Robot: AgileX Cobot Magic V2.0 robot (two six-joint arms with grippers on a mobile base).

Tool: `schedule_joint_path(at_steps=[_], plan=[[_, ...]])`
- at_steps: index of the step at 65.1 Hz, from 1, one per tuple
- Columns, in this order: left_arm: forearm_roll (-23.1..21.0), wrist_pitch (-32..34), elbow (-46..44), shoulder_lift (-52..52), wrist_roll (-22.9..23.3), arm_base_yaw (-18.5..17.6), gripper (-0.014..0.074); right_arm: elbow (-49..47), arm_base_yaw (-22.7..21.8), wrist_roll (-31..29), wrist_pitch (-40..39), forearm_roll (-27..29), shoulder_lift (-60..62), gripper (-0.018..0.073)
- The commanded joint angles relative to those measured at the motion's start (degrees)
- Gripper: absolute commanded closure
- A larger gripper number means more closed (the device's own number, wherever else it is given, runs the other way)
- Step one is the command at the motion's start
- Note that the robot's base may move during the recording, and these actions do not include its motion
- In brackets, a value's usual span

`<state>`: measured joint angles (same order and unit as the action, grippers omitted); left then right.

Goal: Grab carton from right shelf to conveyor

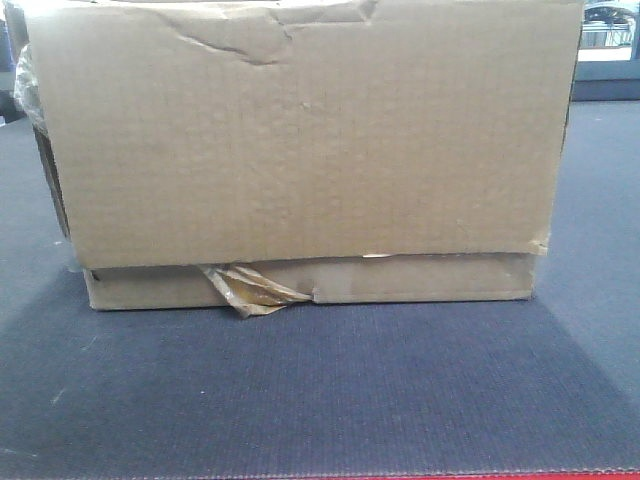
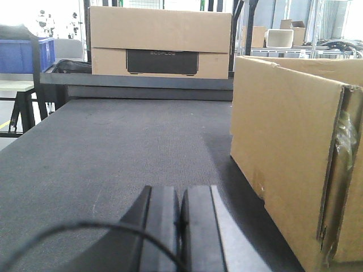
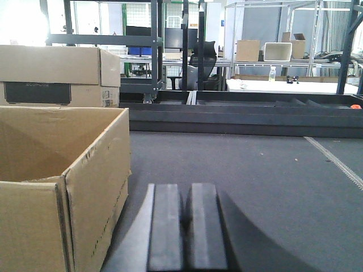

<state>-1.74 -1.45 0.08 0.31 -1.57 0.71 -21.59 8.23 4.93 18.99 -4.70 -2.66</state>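
carton (image 1: 300, 140) on conveyor (image 1: 320, 390), unlabelled; "ecoflow" box (image 2: 161, 42) behind; both arms' fingers (image 2: 180, 226) closed, empty

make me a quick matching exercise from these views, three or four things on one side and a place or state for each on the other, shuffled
Things:
1. carton
2. left gripper
3. amber tape strip
4. printed box

Places or states:
A. hanging twisted from the carton's lower front seam
B. on the ledge at the belt's far end
C. shut, empty, low over the belt beside the carton
D. open-topped, resting on the conveyor

Pairs: 1-D, 2-C, 3-A, 4-B
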Motion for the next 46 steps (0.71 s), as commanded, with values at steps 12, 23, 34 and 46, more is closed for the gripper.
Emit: schedule_joint_path(at_steps=[12, 23, 34, 46], plan=[[-0.34, 1.09, -0.08, -0.31, -0.15, 0.28, 0.0602, 2.51, -3.24, -5.64, -3.21, 4.70, 0.32, 0.0616], [-0.34, 1.09, -0.08, -0.31, -0.15, 0.28, 0.0602, 10.51, -7.92, -10.42, -12.61, 10.90, 0.57, 0.0616], [-0.34, 1.09, -0.08, -0.31, -0.15, 0.28, 0.0602, 18.26, -8.40, -10.42, -16.01, 10.90, 2.66, 0.0616], [-0.34, 1.09, -0.08, -0.31, -0.15, 0.28, 0.0602, 21.59, -8.40, -10.42, -18.42, 10.90, 2.66, 0.0616]])
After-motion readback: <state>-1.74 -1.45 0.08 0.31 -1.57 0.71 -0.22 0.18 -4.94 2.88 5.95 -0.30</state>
